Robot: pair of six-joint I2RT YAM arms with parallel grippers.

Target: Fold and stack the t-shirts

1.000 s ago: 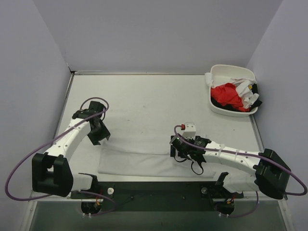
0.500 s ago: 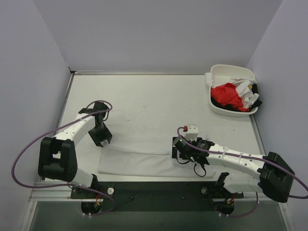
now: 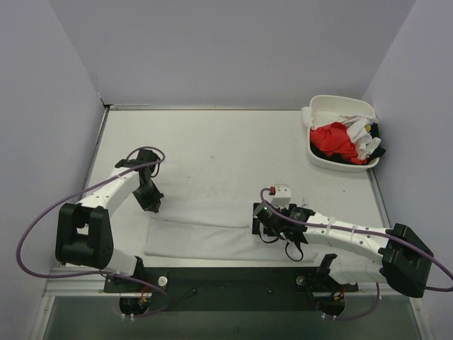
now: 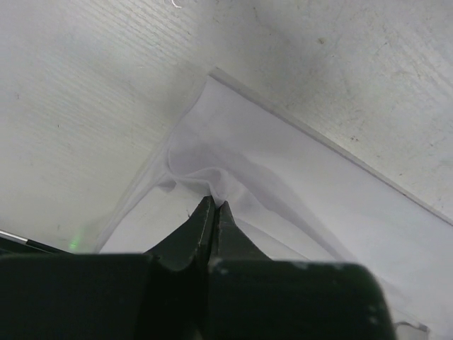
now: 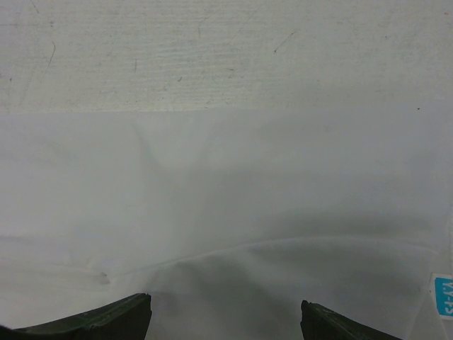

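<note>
Left gripper (image 3: 150,203) pinched shut on the far-left corner of the white t-shirt (image 3: 212,232), cloth puckering at its tips; the shirt lies spread along the near edge of the table (image 3: 212,142). Right gripper (image 3: 263,228) stands wide over the shirt's right end, holding nothing. Far right, the red t-shirt (image 3: 333,138) and more whites sit heaped in the tub (image 3: 340,101): the white one only folded lengthwise so far, I judge, no stack yet, most work left

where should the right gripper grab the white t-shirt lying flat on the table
Take the far edge of the white t-shirt on its right side, coming straight down from above with the open right gripper. The cloth lies flat, so only an edge can be pinched, and the left gripper holds the far left corner.
</note>
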